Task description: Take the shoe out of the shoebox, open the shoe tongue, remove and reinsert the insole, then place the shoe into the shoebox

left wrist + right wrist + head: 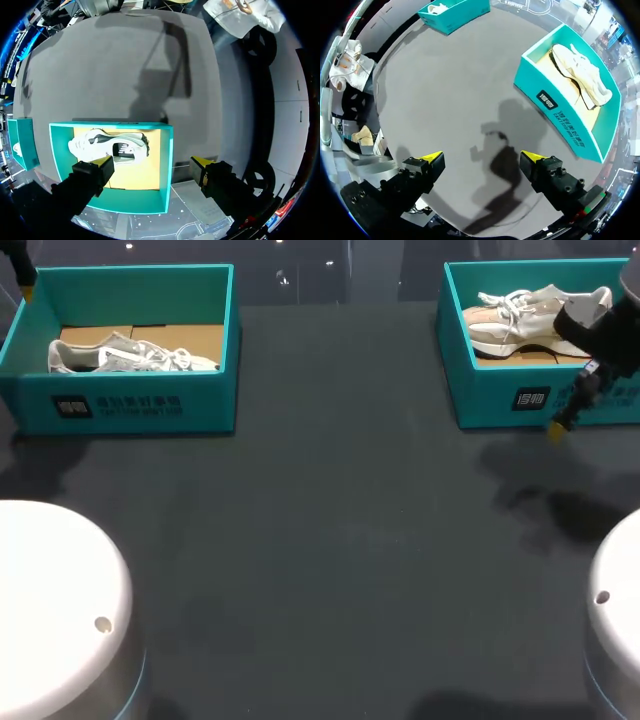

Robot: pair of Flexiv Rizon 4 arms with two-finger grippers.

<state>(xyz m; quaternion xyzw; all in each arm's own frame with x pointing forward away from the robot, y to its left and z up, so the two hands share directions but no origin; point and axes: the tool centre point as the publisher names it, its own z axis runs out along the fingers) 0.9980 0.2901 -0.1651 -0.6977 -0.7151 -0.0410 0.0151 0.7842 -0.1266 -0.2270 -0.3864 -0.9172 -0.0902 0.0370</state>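
1. Over the far left corner of the table (340, 540): my left gripper (152, 162) hangs above the left shoebox (120, 405). Its fingers are spread wide and hold nothing.
2. The left shoe (107, 147) stands on its sole on the cardboard floor of that box, not yet taken out. It sits below and ahead of my left gripper, nearer one fingertip than the other.
3. Key relation: this shoe's long axis runs along the box's length, roughly in line with the line joining my two left fingertips. As I judge it, closing from here would meet toe and heel, not the sides. I expect a wrist turn is needed before I go down.
4. Right side: my right gripper (482, 157) is parted wide too, with nothing in it. It hangs over bare table just in front of the near wall of the right shoebox (500, 400).
5. The right shoe (515, 315) lies inside that box, long axis along the box's length, laces up. From my right gripper it is ahead and off to one side, past the wall.
6. Judgement: each arm is nearer its own box. The left is already over its shoe. The right is short of its box and must clear the wall first.
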